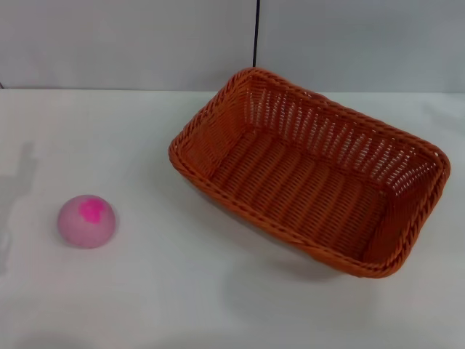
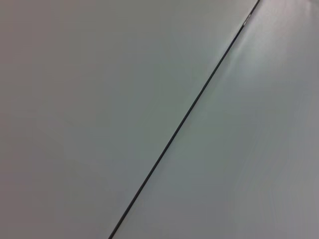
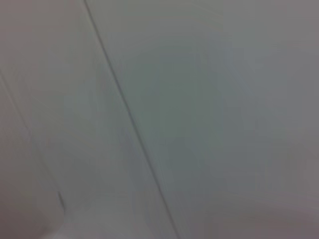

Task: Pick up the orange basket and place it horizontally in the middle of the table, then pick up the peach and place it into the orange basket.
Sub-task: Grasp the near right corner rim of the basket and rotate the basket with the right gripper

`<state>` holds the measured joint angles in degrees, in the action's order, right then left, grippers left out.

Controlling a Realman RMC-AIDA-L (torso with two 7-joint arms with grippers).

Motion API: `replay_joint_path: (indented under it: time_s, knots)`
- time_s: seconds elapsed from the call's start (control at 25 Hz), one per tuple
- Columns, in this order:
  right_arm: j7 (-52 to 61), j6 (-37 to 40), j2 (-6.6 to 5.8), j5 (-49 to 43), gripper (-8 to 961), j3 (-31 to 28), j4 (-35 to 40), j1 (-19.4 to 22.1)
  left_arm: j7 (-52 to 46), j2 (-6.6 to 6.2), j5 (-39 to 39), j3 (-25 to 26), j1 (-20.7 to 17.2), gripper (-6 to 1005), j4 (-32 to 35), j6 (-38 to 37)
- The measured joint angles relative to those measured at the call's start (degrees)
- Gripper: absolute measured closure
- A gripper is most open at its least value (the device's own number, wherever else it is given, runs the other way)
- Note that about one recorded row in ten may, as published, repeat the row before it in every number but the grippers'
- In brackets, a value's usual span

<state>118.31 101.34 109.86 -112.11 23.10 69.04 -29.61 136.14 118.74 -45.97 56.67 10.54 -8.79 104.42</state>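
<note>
Orange basket [image 1: 309, 171] sits askew on our white bench [image 1: 182, 298], right of centre, holding nothing. Our peach [image 1: 86, 221] lies well apart at near left; neither end effector shows, so we cannot tell their state.

The orange basket [image 1: 309, 171], a large rectangular woven one with a braided rim and openwork sloping sides, sits empty and upright on the white table [image 1: 182, 291], turned at a slant right of centre. The peach [image 1: 87, 221], a small pale-pink ball with a magenta blotch on top, rests well apart on the left.
</note>
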Motion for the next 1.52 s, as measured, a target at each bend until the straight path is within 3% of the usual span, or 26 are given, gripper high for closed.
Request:
replay_joint_path:
  time_s: [0.08,0.12,0.16,0.2,0.4,0.8,1.52]
  knots:
    - [1.0,0.4,-0.47,-3.1,289,0.6,0.1,-1.5,0.0,0.0,0.0,0.1,0.0,245,-0.1,-0.1]
    - [2.5,1.0,-1.47,-9.9,267,2.5,-0.6,-5.0,0.0,0.01,0.0,0.2,0.1,245,-0.2,-0.2]
    - [2.5,1.0,-1.47,-9.9,246,2.5,-0.6,-5.0,0.0,0.01,0.0,0.2,0.1,245,-0.2,-0.2]
    - [3.4,1.2,-1.97,-15.7,224,5.2,-1.6,-7.8,0.0,0.04,0.0,0.3,0.2,246,-0.2,-0.4]
    - [4.1,0.4,-2.23,-23.1,163,11.4,-4.2,-11.9,0.0,0.07,0.0,0.3,0.4,246,-0.2,-0.6]
    - [4.5,-1.8,-1.86,-28.2,175,19.2,-10.4,-14.3,0.0,0.09,0.0,0.3,-0.1,246,-0.2,-0.6]
    - [1.0,-12.2,-1.77,-29.4,197,23.4,-27.0,-15.7,-0.2,0.18,0.0,0.3,-0.5,249,-0.2,-0.6]
